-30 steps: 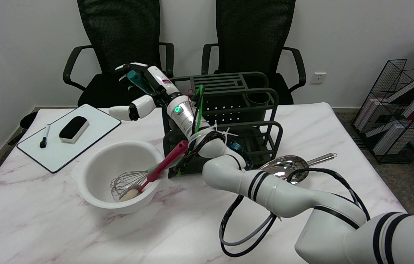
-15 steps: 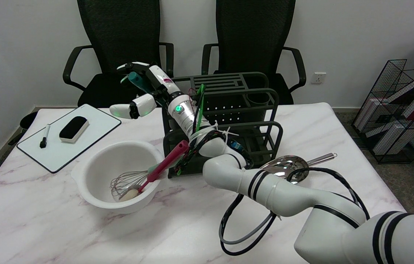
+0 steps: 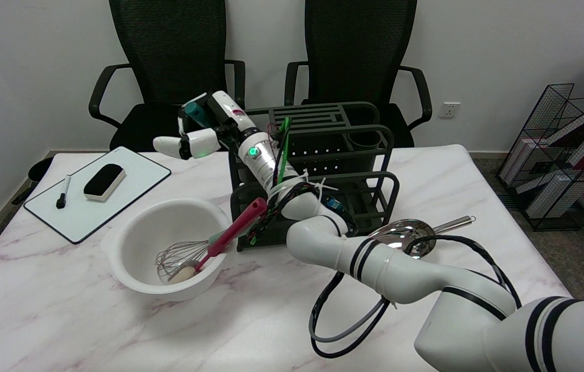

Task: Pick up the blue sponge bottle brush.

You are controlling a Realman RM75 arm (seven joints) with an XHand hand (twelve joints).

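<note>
My robot hand (image 3: 204, 124) is clamped on the blue sponge bottle brush (image 3: 195, 111), raised above the table (image 3: 64, 310) left of the dark rack (image 3: 343, 150). I see only a teal stub; fingers hide the rest.

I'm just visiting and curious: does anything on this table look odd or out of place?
Mildly: a large metal ladle lies loose on the table beside the dark rack, and a whisk leans tilted in the white bowl. Nothing looks spilled or broken.
</note>
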